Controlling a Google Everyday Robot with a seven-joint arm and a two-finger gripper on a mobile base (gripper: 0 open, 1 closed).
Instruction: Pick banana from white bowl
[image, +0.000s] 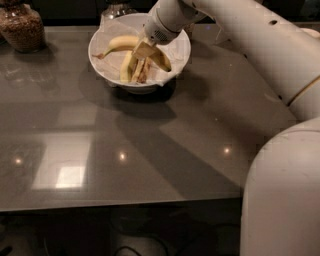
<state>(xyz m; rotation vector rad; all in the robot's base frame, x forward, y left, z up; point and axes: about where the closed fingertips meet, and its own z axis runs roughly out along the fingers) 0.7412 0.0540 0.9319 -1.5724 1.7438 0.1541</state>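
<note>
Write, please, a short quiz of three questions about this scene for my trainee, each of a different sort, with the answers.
1. True or false: the gripper is at the white bowl, right by the fruit.
2. What lies in the bowl? A: the banana. B: a spoon. C: an apple.
3. Fill in: in the camera view, the jar with brown contents stands on the table at the top ____ corner.

Key: 1 true; 2 A; 3 left.
</note>
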